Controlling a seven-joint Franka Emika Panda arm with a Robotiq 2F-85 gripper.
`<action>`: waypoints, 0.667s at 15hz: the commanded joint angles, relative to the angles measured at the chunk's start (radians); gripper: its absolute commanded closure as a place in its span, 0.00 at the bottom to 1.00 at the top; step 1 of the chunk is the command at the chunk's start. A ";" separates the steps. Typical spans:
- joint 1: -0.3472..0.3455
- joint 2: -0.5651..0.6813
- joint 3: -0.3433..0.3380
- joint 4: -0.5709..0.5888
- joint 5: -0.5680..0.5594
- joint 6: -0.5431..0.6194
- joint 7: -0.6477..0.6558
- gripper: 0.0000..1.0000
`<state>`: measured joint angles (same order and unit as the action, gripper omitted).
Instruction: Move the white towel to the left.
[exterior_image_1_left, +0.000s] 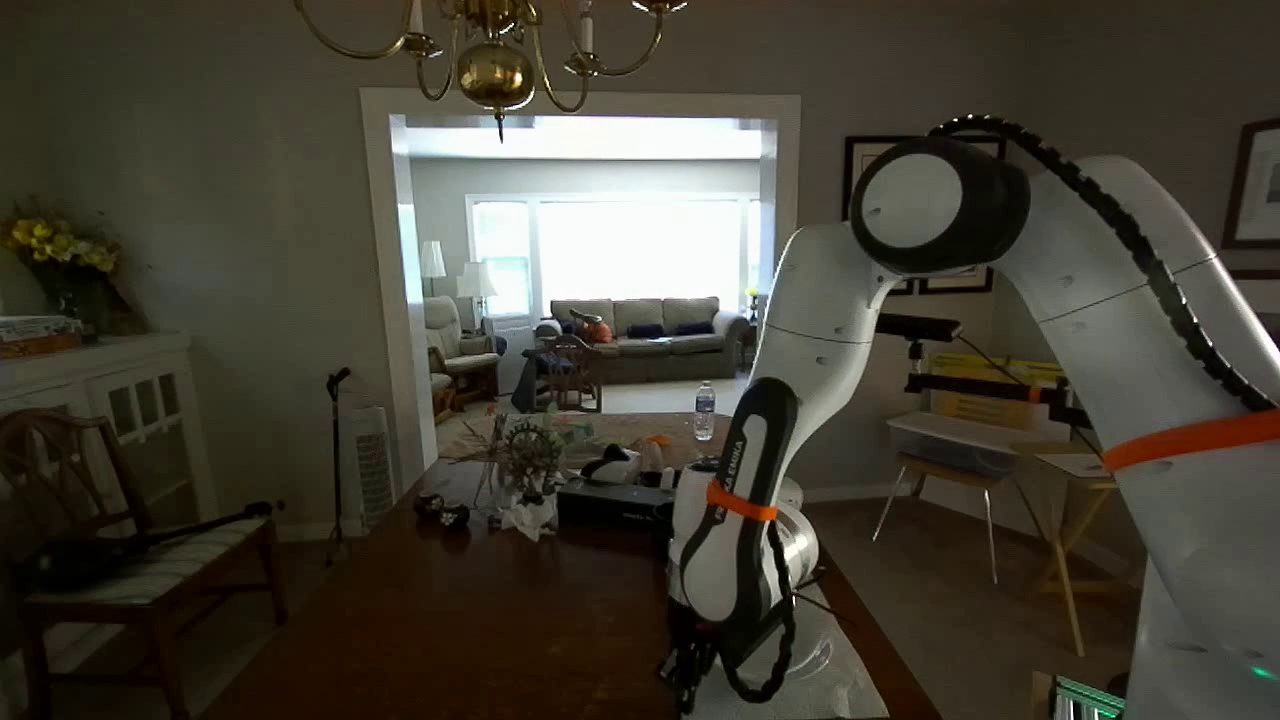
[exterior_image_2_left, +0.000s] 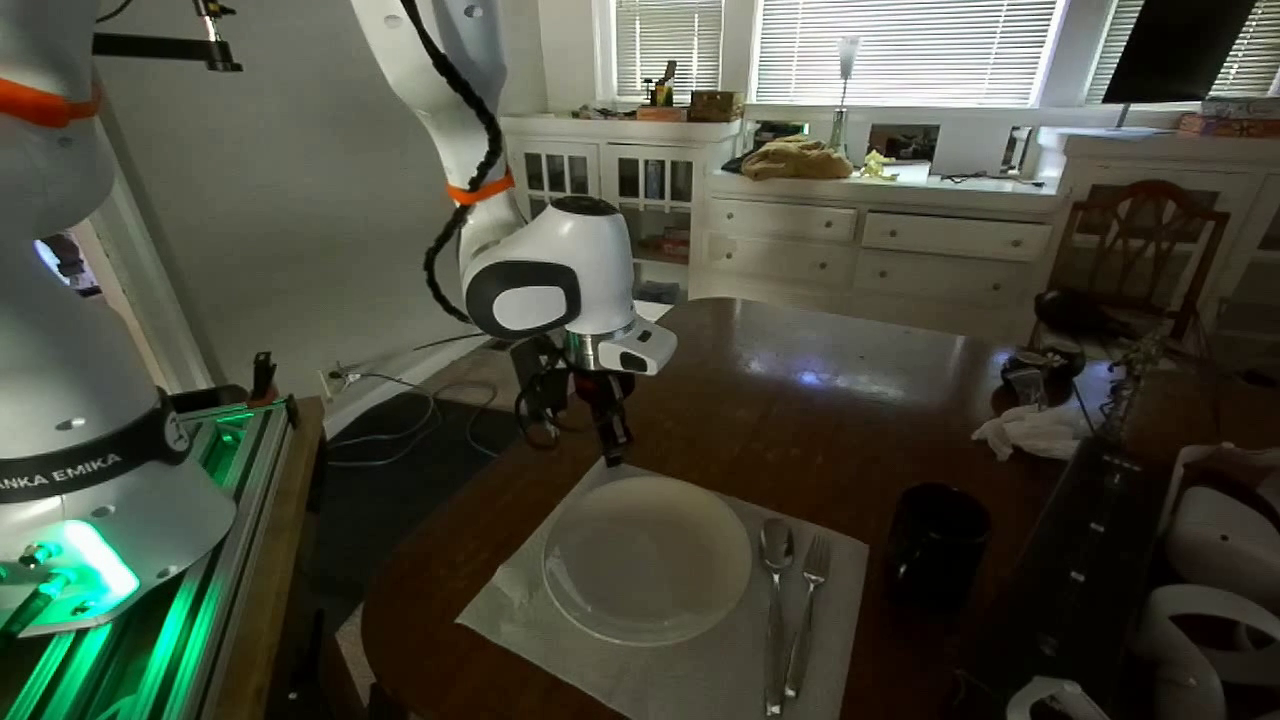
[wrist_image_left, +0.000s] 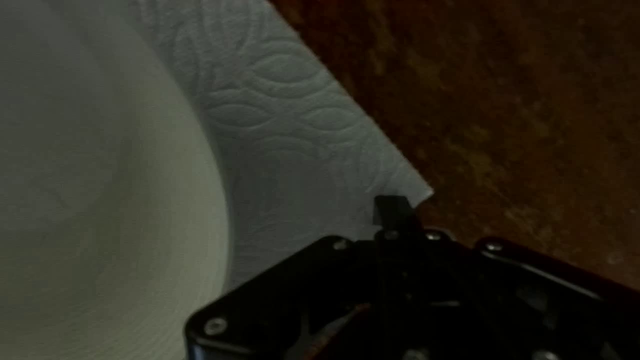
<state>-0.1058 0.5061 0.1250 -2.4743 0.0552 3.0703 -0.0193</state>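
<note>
The white towel (exterior_image_2_left: 690, 680) lies flat on the glossy brown surface (exterior_image_2_left: 800, 390), near a rounded end; the wrist view shows its embossed pattern. A pale round plate (exterior_image_2_left: 648, 560) sits on the towel, with a spoon (exterior_image_2_left: 775, 600) and a fork (exterior_image_2_left: 804, 620) lying side by side just beside it. The gripper (exterior_image_2_left: 613, 452) points down at a corner of the towel, its fingers together; the wrist view is dark there, so I cannot tell whether any of the towel is caught between them. A black cup (exterior_image_2_left: 935, 545) stands on the surface near the towel, on the fork's side. Past the cup come a long black box (exterior_image_2_left: 1060, 560) and, near that, some crumpled white tissue (exterior_image_2_left: 1030, 432). A clear bottle (exterior_image_1_left: 704, 410) stands upright toward the far end of the surface in an exterior view.
</note>
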 joint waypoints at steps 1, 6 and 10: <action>-0.105 0.042 0.133 0.057 0.093 -0.017 0.022 1.00; -0.109 0.018 0.136 0.072 0.122 -0.046 0.038 1.00; 0.019 -0.072 -0.026 0.025 0.074 -0.180 0.070 1.00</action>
<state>-0.1770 0.5080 0.1963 -2.4118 0.1594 2.9931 0.0090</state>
